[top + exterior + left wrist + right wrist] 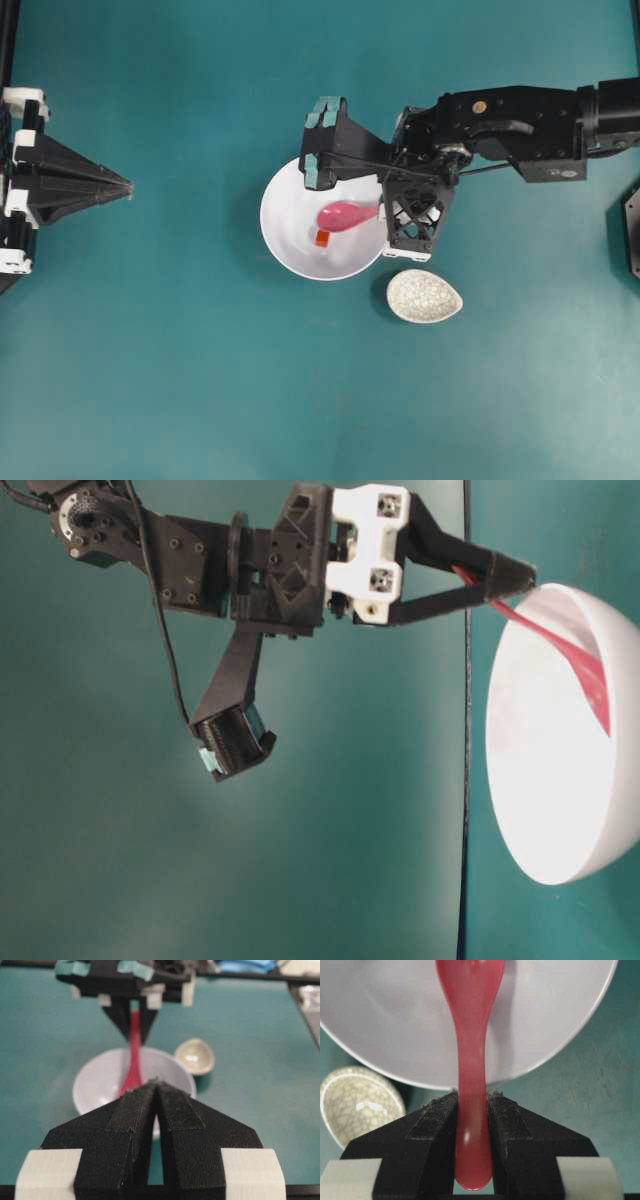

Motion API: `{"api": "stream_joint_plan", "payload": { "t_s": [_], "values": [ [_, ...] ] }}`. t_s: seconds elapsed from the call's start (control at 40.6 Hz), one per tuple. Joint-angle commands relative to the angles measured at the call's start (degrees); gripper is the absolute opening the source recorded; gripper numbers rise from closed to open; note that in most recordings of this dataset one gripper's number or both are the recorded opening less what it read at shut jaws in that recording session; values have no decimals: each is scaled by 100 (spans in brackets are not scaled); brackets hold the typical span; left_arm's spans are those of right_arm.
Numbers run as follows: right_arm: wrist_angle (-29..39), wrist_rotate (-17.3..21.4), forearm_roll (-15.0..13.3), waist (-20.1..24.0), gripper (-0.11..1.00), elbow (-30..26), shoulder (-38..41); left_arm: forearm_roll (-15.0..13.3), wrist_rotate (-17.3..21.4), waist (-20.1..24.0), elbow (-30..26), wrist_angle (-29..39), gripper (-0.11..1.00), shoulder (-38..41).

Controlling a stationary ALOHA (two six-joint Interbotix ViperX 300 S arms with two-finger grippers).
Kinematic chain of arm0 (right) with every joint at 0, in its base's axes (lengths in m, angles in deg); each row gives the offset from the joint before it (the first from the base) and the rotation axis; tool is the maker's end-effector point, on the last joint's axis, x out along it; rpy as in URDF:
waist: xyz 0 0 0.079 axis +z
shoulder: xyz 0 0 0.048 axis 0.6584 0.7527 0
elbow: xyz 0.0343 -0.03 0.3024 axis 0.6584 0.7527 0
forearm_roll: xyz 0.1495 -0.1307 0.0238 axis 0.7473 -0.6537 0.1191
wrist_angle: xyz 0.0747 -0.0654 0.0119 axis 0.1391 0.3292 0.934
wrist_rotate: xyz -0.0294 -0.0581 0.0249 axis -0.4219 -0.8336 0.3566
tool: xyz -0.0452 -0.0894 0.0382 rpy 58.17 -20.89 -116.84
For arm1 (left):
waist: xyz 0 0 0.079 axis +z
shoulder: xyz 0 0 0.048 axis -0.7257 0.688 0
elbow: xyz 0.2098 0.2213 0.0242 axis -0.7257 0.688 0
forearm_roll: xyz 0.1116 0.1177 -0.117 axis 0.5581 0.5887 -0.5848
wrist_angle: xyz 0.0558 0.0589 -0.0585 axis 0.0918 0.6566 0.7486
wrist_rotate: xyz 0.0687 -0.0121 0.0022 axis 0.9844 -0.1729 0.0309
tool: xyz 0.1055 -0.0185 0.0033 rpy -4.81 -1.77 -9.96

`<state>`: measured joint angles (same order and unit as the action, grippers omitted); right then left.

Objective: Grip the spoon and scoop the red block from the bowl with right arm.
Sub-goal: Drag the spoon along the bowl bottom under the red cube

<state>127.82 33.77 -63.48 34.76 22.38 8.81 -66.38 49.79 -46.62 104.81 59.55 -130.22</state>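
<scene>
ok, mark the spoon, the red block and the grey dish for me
spoon (345,215), overhead view, on the scoop.
red block (322,238), overhead view, on its top face.
speckled grey dish (424,296), overhead view, on its inner floor.

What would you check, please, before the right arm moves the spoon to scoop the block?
1. Right gripper clamped on the glossy pink-red plastic spoon handle: ok.
2. Spoon's scoop inside the large white round bowl: ok.
3. Tiny red-orange block in the bowl, beside the scoop: ok.
4. Block already on the scoop: not ok, it lies at its edge.
5. Left gripper shut and far from the bowl: ok.
6. Speckled grey oval dish apart from the bowl: ok.
</scene>
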Motion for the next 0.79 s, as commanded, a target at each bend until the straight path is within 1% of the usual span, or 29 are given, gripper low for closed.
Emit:
{"api": "stream_joint_plan", "payload": {
  "t_s": [0.0,0.296,0.567,0.764],
  "values": [
    [44,-18,-9,53,22,-105,-237,18,0,9,-114,-35,0,35],
    [325,-18,9,105,22,-229,-325,18,9,9,-105,-35,0,35],
    [299,-26,9,123,22,-360,-255,18,9,9,-97,-35,0,35],
    [299,-35,9,141,22,-606,-114,18,9,9,-97,-35,0,35]
  ]
}}
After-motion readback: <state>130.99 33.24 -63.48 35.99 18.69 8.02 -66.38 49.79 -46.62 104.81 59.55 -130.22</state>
